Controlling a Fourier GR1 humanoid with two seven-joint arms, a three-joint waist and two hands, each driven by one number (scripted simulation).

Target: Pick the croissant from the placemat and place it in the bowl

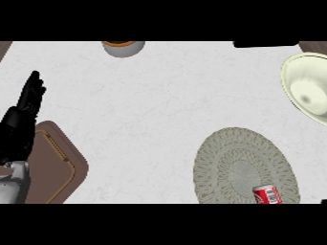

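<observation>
- Left hand (15, 129) shows near the counter's left edge, resting with its fingers straight, close together and pointing toward the far edge. The thumb stands apart on the left side, and the hand holds nothing.
- Its grey forearm comes in from the near left corner, lying over a brown mat (57, 167) with rounded corners and a stitched border. This mat sits askew at the near left corner of the counter (159, 95).
- No right hand shows in the view.
- Croissant: it cannot be seen anywhere in the view, so neither its place nor the way its long axis points can be told.
- Round woven placemat (230, 162), pale grey-green, lies toward the near right part of the counter, well apart from the left hand.
- On the placemat's near right part stands or lies a red can (267, 195) with white lettering. Which of the two cannot be told, as the view cuts it off.
- Cream bowl (293, 76) sits at the counter's right edge, beyond the placemat and apart from it. Its inside is bare and its right side is cut off by the view.
- At the far edge, left of the middle, a grey cup (123, 48) with an orange-brown inside is half in view.
- Toward the far right corner is a dark thing (265, 44), too little of it showing to name.
</observation>
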